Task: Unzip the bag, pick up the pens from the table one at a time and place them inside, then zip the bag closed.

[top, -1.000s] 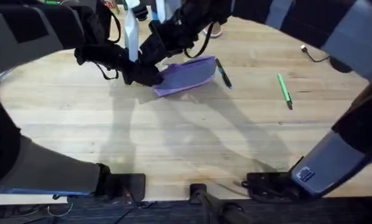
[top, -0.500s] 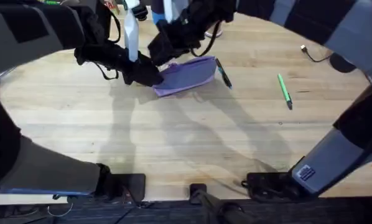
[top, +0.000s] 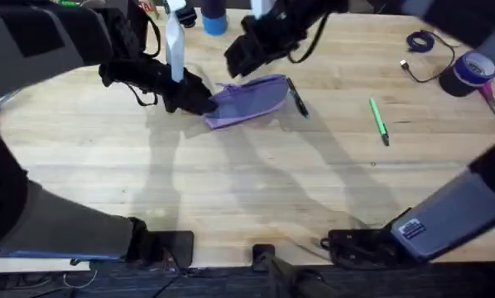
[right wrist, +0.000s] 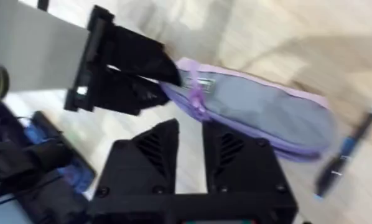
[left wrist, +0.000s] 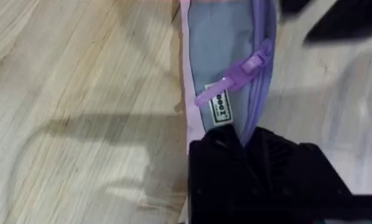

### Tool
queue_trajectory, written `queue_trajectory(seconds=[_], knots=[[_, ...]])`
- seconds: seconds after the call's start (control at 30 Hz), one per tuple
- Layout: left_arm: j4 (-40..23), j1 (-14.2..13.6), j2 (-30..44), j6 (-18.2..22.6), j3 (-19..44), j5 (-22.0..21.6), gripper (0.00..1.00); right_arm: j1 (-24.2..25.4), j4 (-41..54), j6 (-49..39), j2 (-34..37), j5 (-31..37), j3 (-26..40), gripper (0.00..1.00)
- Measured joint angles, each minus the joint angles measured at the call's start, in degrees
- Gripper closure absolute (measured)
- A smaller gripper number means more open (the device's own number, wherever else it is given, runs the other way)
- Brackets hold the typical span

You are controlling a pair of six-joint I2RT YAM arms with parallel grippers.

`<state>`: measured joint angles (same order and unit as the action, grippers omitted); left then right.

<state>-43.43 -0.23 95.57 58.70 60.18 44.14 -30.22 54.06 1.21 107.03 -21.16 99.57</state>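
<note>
A small white sewn-in tag (left wrist: 220, 109) with dark print sits on the soft lilac-and-grey fabric pencil pouch (left wrist: 218, 56) just beside its purple zipper pull (left wrist: 236, 79); the letters are too small and tilted to read. A blue-and-white sticker (top: 406, 231) on the grey link of the right arm in the overhead view carries marks that cannot be made out either.

- A robot lab or workshop bench, by the look of it
- Two arms are mounted at the near edge of a plank table (top: 231, 190)
- Loose gear lies at the far right: a coiled cable (top: 419, 41) and a tape roll (top: 471, 70)
- A blue bottle (top: 214, 18) stands at the far edge
</note>
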Motion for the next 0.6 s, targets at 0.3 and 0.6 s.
queue_trajectory(seconds=[0.3, 0.6], knots=[[0.0, 0.0, 0.0, 0.0, 0.0, 0.0, 0.958, 3.0, 2.2, -6.4, -3.8, 7.6, 0.0, 0.010], [-0.1, 0.0, 0.0, -0.2, 0.0, 0.2, 0.321, 3.1, 2.1, -12.6, -3.8, 8.9, 0.0, 0.006]])
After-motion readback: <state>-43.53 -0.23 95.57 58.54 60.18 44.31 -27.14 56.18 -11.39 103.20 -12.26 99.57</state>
